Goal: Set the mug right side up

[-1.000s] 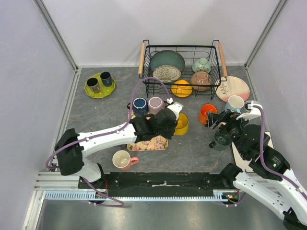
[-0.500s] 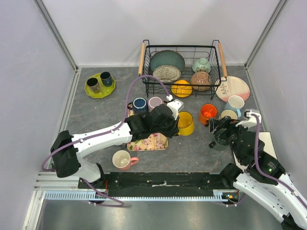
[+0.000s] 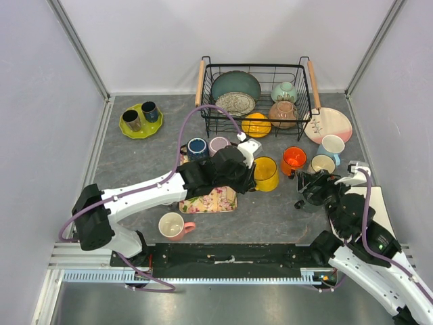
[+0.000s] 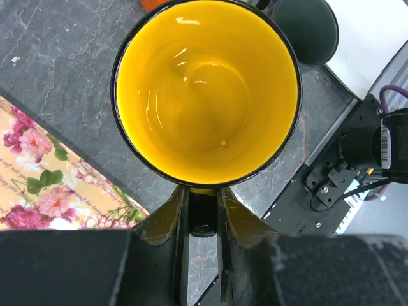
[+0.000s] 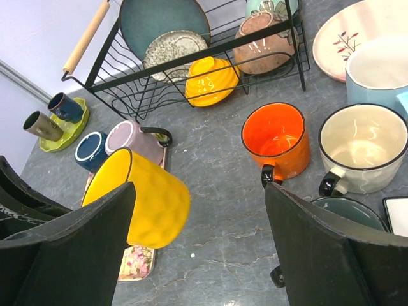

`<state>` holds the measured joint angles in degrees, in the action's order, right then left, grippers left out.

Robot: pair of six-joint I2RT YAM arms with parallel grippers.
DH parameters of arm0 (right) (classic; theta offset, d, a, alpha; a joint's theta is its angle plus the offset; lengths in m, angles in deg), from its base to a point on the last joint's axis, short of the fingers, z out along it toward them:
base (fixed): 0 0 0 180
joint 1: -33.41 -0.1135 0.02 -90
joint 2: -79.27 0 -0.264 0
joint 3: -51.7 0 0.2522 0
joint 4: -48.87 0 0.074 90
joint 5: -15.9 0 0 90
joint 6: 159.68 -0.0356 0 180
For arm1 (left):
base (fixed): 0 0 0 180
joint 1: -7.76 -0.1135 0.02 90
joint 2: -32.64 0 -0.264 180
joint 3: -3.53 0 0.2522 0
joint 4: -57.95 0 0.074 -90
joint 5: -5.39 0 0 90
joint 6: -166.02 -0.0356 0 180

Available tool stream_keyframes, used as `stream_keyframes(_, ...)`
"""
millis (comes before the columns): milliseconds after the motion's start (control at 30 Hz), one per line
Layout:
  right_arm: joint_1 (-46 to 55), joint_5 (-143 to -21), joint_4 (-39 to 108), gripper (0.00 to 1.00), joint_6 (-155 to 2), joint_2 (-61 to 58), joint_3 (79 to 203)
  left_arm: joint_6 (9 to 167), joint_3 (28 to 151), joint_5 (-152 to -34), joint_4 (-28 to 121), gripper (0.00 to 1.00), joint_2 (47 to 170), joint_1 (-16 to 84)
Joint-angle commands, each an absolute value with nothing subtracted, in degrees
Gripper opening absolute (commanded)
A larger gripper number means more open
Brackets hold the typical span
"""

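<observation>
My right hand [image 3: 312,189] hangs wide and empty at 3 o'clock on the desk [image 3: 270,213], the farther of the two from the job. The left hand [image 4: 203,217] is narrow, pinched on the handle of the yellow mug [image 4: 207,89]. The mug is mid-desk, at 3 o'clock from that hand and just past the floral tray [image 3: 211,201]. Its long axis is tilted, and in the right wrist view the mouth leans toward 10 o'clock. I judge the roll unfinished.
</observation>
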<state>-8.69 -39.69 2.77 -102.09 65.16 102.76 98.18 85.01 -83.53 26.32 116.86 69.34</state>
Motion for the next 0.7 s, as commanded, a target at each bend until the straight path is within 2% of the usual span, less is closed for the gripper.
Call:
stream_keyframes(0, -8.60, -39.30, 5.66, 0.90, -102.99, 65.56, 100.97, 96.50, 89.10, -84.43, 34.17, 0.02, 116.04, 69.37)
stream_keyframes(267, -8.60, -38.33, 6.63, 0.89, -103.69, 65.30, 100.96, 100.61, 89.44, -81.19, 34.09, 0.02, 113.85, 69.02)
stream_keyframes(667, -8.68, -50.44, 11.98, 0.89, -111.16, 62.40, 100.70, 112.14, 83.82, -87.95, 42.26, 0.02, 103.13, 63.92)
